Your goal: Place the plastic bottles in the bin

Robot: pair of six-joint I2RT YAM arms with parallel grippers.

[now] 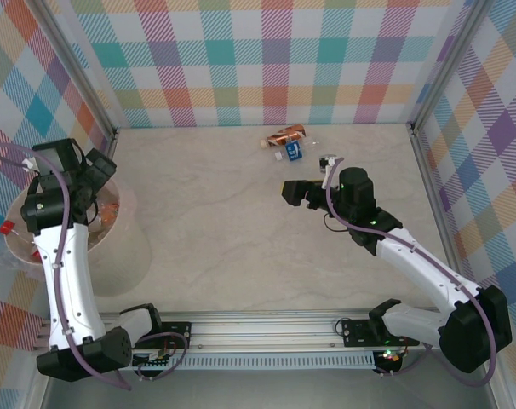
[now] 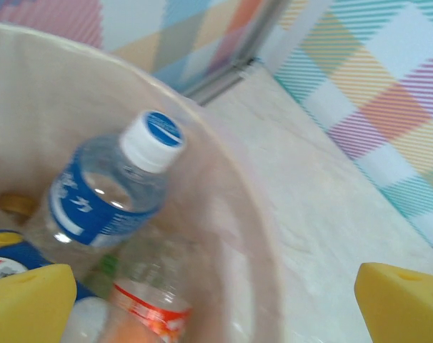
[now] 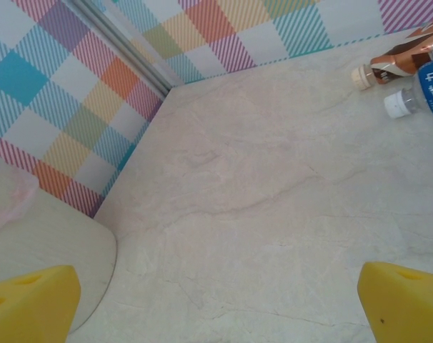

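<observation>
The bin, a wide pale translucent bucket, stands at the table's left edge. My left gripper hangs open above it, holding nothing. In the left wrist view the open left gripper looks down past the rim at a blue-labelled bottle with a white cap and a red-labelled bottle lying inside. An orange-brown bottle and a blue-labelled bottle lie near the back wall. My right gripper is open, just in front of them, pointing left. The right wrist view has them top right.
Checked walls close off the back and both sides. The bin's side sits at the lower left of the right wrist view, with bare marble tabletop between it and the open right gripper. A small red object pokes out over the bin's left rim.
</observation>
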